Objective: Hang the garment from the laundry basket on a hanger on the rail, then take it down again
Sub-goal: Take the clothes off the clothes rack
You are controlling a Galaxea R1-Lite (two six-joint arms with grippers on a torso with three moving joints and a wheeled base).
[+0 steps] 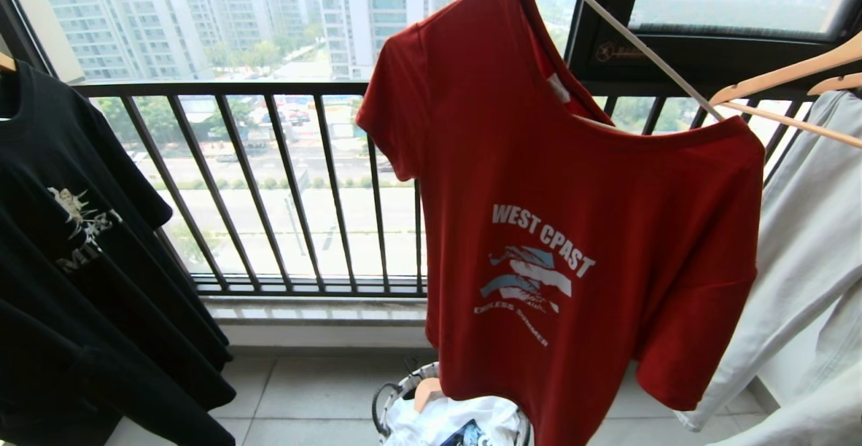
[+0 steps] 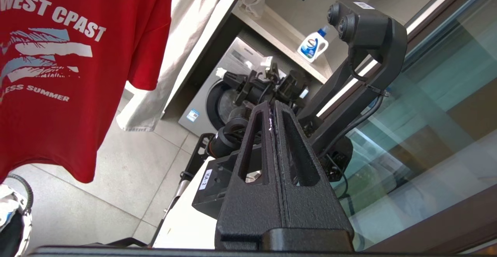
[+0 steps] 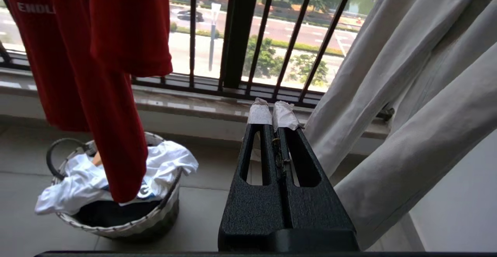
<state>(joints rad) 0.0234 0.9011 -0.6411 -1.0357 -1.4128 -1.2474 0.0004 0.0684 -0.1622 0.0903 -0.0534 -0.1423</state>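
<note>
The red garment [image 1: 559, 230] with its "WEST" print hangs crookedly on the thin off-white hanger [image 1: 633, 38]; one hanger arm sticks out bare above the neckline. The rail is out of view above. Its hem dips over the round woven laundry basket [image 1: 394, 399] on the floor, which holds white clothes. In the right wrist view the garment [image 3: 97, 74] hangs over the basket [image 3: 155, 214]. Neither arm shows in the head view. My left gripper [image 2: 271, 107] is shut and empty, off to the side of the garment [image 2: 58, 74]. My right gripper [image 3: 271, 111], with white-wrapped tips, is shut and empty, beside the basket.
A black T-shirt [image 1: 81, 264] hangs at the left. Pale grey garments [image 1: 801, 264] on tan wooden hangers [image 1: 788, 75] hang at the right. A dark balcony railing [image 1: 269, 183] stands behind. A washing machine [image 2: 209, 98] and a detergent bottle [image 2: 312, 45] stand off to the side.
</note>
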